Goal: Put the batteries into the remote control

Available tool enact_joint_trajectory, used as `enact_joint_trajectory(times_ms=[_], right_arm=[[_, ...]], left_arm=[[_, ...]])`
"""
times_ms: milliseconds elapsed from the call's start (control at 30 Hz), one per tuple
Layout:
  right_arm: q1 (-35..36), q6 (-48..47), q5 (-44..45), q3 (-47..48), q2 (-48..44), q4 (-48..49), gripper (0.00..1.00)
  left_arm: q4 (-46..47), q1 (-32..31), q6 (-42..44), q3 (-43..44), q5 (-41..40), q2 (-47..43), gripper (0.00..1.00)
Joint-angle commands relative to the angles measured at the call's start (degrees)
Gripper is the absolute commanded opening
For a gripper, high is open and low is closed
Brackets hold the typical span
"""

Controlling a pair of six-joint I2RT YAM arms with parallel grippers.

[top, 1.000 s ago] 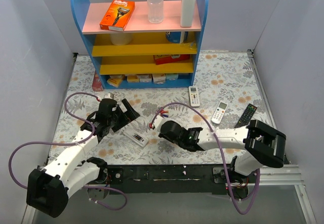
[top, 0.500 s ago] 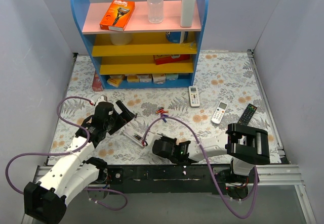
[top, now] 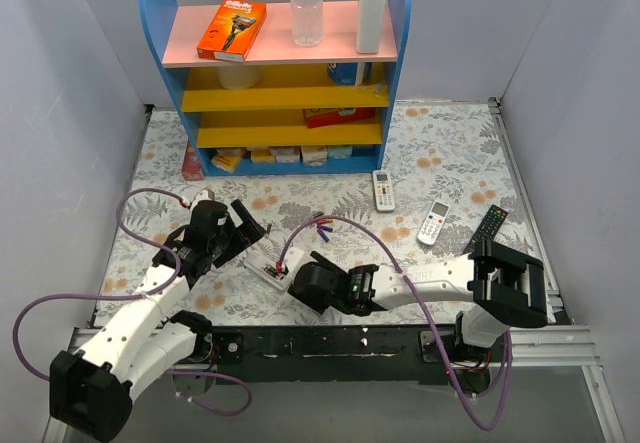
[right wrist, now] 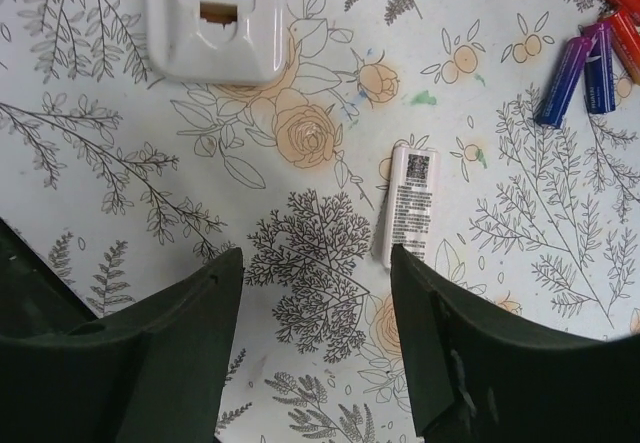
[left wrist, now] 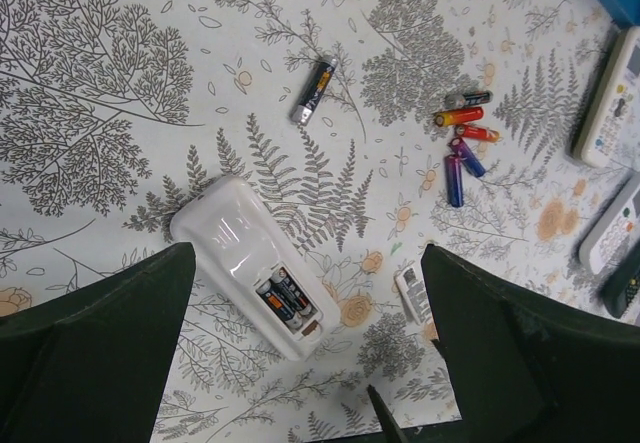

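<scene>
Overhead, a floral counter point(top: 450, 153) carries everything. The left jaws gape wide and empty above the remote control point(left wrist: 230, 238), which lies back-up between the two arms with two cells seated in its open bay. The right jaws, partly open, hold nothing. Loose batteries point(left wrist: 458, 117) cluster just beyond the remote.

White arm links point(top: 135, 313) with black joints point(top: 515, 285), a thin purple cable point(top: 330, 225) looping along each arm, left gripper point(left wrist: 307, 263) and right gripper point(right wrist: 315, 258) with dark green fingers point(left wrist: 100, 353)
</scene>
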Motion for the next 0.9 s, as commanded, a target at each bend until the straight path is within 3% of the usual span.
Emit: enact_joint_trajectory(times_ms=[0, 233, 500, 867], right_arm=[[-3.7, 10.3, -4.4, 5.1, -3.9, -10.5, 0.69], [-13.0, 15.4, -14.6, 7.3, -5.0, -17.0, 0.70], [-18.9, 8.5, -22.8, 8.6, -2.5, -17.3, 0.69], [-19.4, 1.5, -26.8, 12.4, 3.7, -18.9, 0.63]], left_arm=[[0.4, 0.4, 3.2, 2.1, -0.3, 3.9, 0.98], [1.7, 0.7, 7.2, 3.9, 1.7, 12.5, 0.98], [2.9, 2.7, 11.0, 6.8, 3.7, 21.2, 0.98], [2.9, 4.6, 15.0, 8.8, 7.7, 29.7, 0.93]])
